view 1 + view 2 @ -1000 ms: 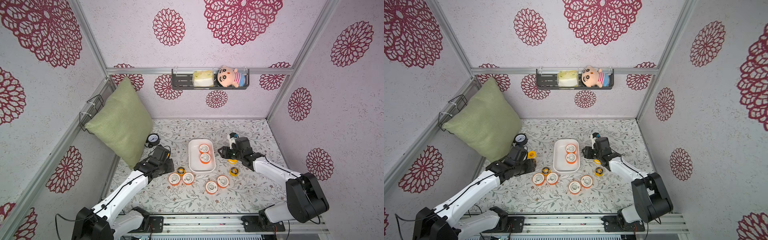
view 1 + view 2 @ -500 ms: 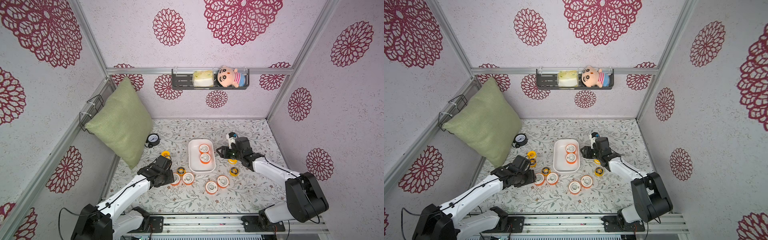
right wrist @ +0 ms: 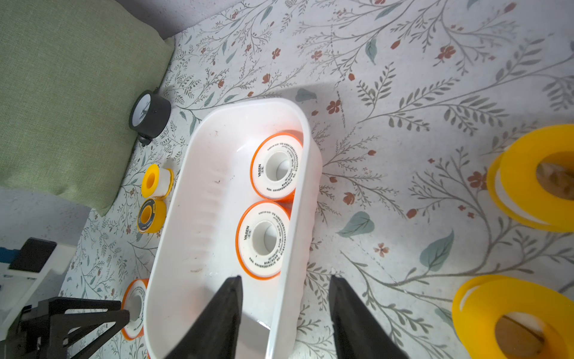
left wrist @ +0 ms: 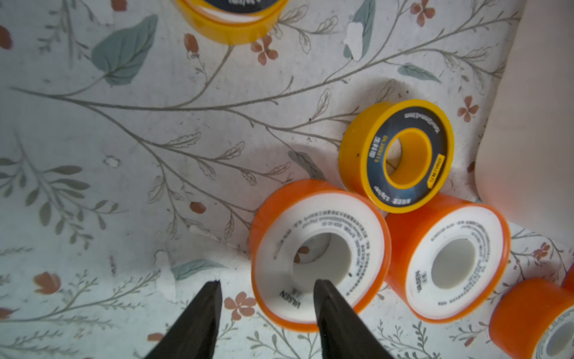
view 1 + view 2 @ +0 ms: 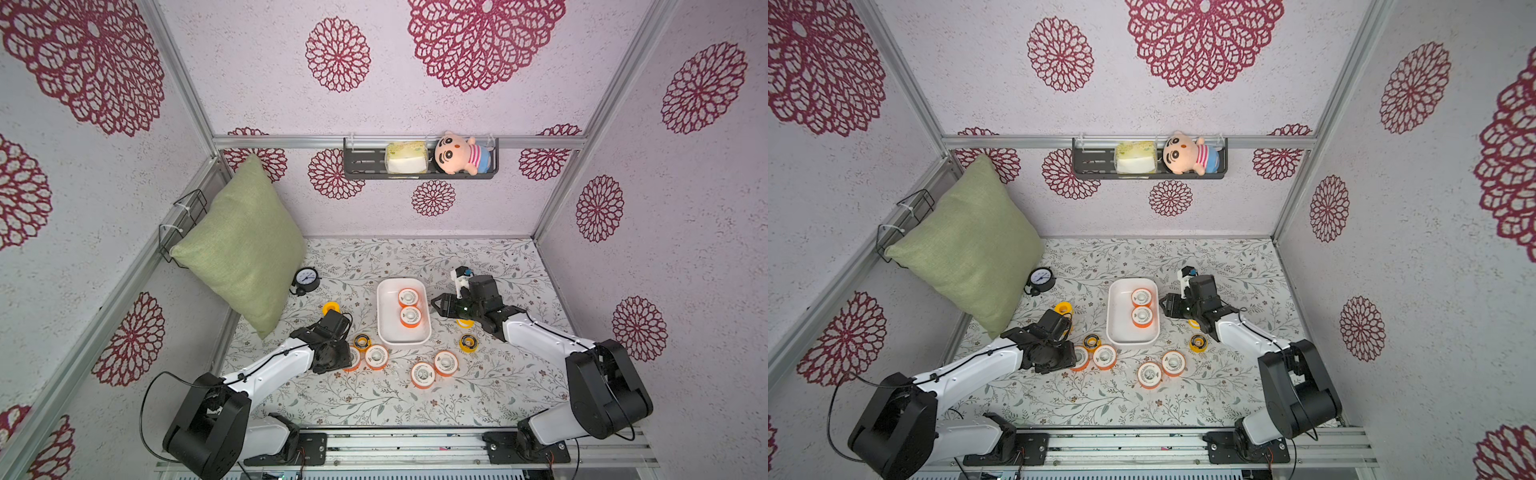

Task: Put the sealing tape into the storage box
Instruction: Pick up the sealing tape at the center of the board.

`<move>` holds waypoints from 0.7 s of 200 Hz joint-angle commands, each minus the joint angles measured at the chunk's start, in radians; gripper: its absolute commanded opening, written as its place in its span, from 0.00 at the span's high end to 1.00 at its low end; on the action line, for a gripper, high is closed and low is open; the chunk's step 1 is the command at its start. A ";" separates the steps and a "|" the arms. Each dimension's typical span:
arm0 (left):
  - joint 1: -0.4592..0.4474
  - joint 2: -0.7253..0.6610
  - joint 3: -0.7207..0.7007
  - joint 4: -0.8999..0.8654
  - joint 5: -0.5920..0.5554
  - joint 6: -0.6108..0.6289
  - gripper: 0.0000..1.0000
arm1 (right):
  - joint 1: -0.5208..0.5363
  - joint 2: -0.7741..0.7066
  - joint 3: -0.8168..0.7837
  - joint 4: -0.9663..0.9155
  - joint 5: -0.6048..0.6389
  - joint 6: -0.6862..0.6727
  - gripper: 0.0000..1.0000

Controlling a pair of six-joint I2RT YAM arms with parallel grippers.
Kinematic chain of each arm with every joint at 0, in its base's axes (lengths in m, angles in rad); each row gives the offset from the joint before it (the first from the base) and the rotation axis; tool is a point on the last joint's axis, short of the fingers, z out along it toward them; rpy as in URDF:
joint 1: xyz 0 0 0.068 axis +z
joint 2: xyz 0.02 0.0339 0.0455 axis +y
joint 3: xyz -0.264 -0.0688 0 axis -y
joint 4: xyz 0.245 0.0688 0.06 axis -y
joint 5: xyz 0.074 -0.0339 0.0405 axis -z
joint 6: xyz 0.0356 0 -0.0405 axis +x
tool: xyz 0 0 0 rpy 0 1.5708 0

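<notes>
The white storage box holds two orange sealing tape spools lying flat. Several more orange spools and smaller yellow ones lie on the floral mat around it. My left gripper is open and points down over the leftmost orange spool. One finger is over its core hole and the other is outside its rim. My right gripper is open and hovers just to the right of the box's right wall, touching nothing.
A green pillow leans on the left wall, with a black-rimmed gauge beside it. On the back wall a dark shelf carries a plush doll. Two yellow spools lie by my right gripper.
My left arm swung from near the gauge toward the front and came down over the leftmost orange spool. The right arm has not moved.
</notes>
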State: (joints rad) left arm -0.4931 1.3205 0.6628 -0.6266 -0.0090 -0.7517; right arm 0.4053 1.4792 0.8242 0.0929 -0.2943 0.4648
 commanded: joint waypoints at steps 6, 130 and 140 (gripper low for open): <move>-0.008 0.022 0.017 0.044 -0.002 0.015 0.48 | -0.004 0.000 0.003 0.017 -0.025 0.009 0.49; -0.010 0.057 0.020 0.064 -0.031 0.003 0.69 | -0.004 0.034 0.008 0.023 -0.087 -0.001 0.49; -0.012 0.030 0.027 0.041 -0.054 0.004 0.70 | -0.004 0.044 0.011 0.027 -0.104 -0.002 0.49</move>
State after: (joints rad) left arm -0.4934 1.3964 0.6662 -0.5617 -0.0162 -0.7460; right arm 0.4053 1.5043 0.8242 0.0937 -0.3454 0.4641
